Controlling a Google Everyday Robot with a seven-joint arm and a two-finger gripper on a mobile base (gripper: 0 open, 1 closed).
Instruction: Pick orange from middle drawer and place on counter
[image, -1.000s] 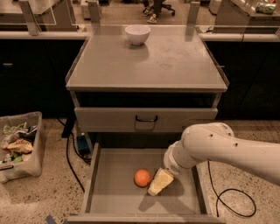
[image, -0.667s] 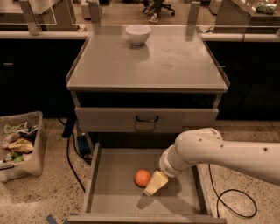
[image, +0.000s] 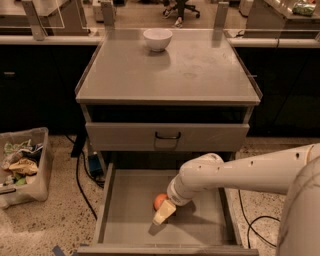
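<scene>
The orange (image: 159, 201) is small, round and bright, and lies on the flat grey floor of the open middle drawer (image: 125, 210), near its centre. My white arm reaches in from the right. My gripper (image: 163, 213) hangs inside the drawer, just right of and in front of the orange, with a pale fingertip (image: 164, 212) right beside it and partly covering it. The counter (image: 165, 70) is the broad grey metal top of the cabinet above.
A white bowl (image: 157, 39) stands at the counter's back edge. A shut drawer face with a black loop handle (image: 167, 136) sits above the open drawer. A clear bin of rubbish (image: 22, 165) stands on the floor at left. Cables run on the floor at both sides.
My arm and gripper have moved left inside the drawer, closing on the orange. The orange has not moved.
</scene>
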